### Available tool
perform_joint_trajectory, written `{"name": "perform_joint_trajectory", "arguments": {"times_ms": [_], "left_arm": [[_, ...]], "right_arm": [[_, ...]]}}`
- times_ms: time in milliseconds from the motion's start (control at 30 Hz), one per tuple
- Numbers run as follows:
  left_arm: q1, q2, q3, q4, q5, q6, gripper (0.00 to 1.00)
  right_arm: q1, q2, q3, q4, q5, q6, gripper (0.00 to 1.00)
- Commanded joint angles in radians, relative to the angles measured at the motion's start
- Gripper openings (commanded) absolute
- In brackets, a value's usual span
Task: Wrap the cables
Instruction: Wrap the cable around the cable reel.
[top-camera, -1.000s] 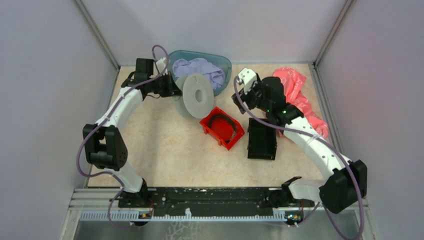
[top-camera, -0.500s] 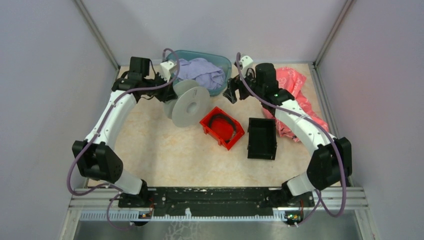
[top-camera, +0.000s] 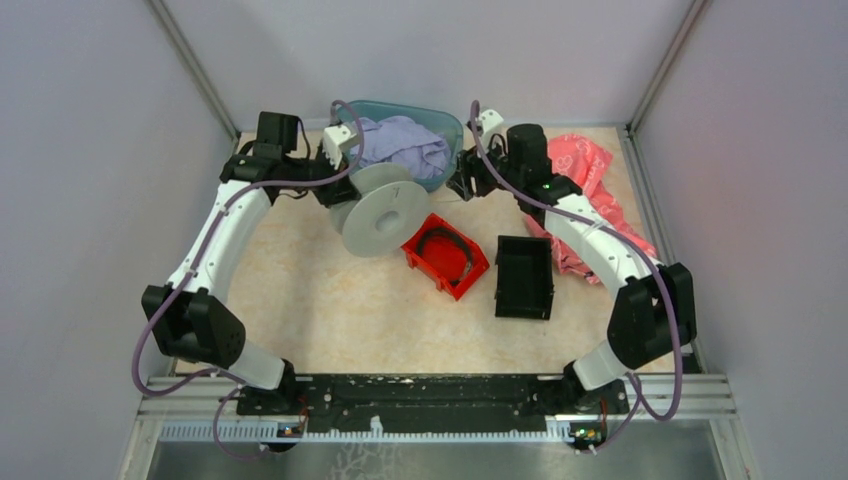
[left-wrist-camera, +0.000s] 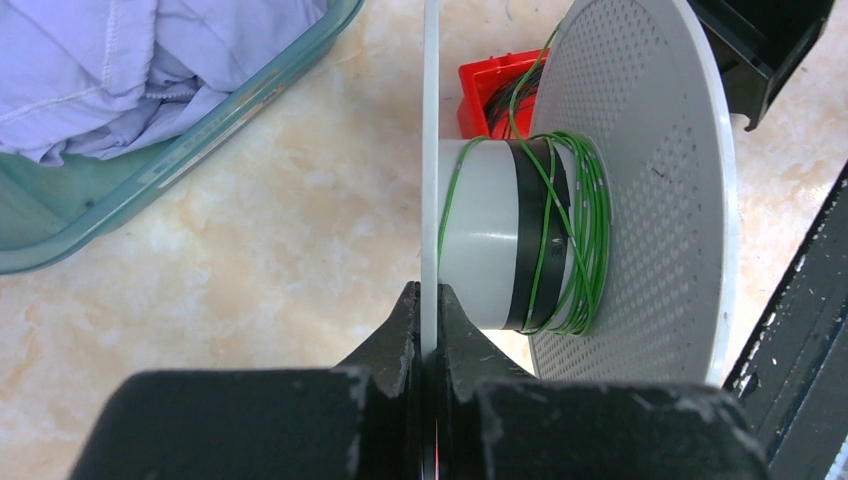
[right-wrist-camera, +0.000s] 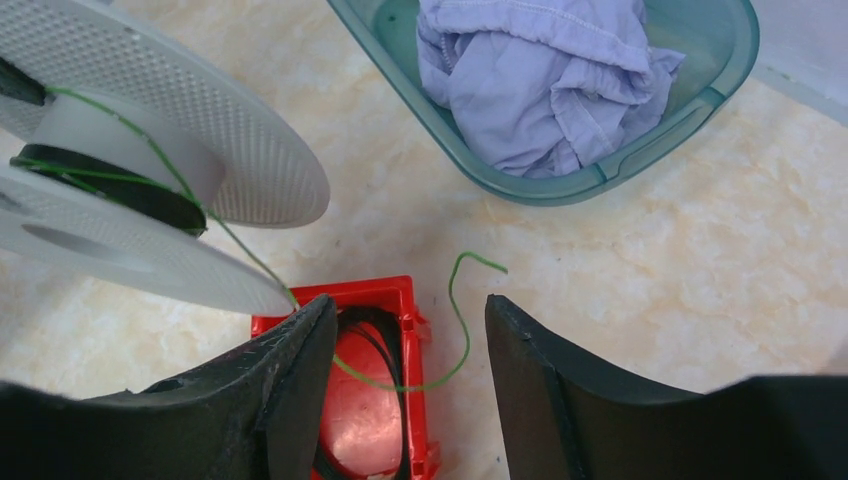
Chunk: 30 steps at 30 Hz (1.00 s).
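Marbled table (top-camera: 330, 290): green cable (right-wrist-camera: 451, 295) loops between the spread-apart right end effector (right-wrist-camera: 410, 312); left end effector (left-wrist-camera: 428, 300) clamps the spool (left-wrist-camera: 640, 150).

The left arm (top-camera: 215, 240) is bent out to the left and reached toward the far side. There the left gripper (left-wrist-camera: 428, 300) is closed tightly on the thin rim of the white spool (left-wrist-camera: 630, 180). The right arm (top-camera: 600, 250) is bent out to the right. The right gripper (right-wrist-camera: 410, 315) is placed at the far centre, turned toward the left, and its jaws are seen apart.
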Motion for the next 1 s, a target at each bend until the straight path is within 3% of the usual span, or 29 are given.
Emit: {"name": "perform_joint_trajectory", "arguments": {"times_ms": [0, 267, 467, 633, 967], "left_arm": [[-0.007, -0.022, 0.05, 0.018, 0.103, 0.009, 0.0], [-0.008, -0.016, 0.044, 0.036, 0.162, -0.08, 0.0], [-0.009, -0.009, 0.038, 0.04, 0.191, -0.123, 0.0], [-0.009, -0.011, 0.03, 0.042, 0.197, -0.13, 0.0], [-0.012, -0.002, 0.038, 0.042, 0.258, -0.175, 0.0]], "right_arm": [[-0.01, 0.032, 0.067, 0.027, 0.01, -0.004, 0.55], [-0.01, -0.025, 0.017, -0.018, -0.011, -0.128, 0.53], [-0.012, -0.146, 0.011, -0.091, 0.09, -0.264, 0.67], [-0.012, -0.194, 0.064, -0.229, 0.06, -0.386, 0.72], [0.013, -0.123, 0.154, -0.484, -0.091, -0.587, 0.6]]}}
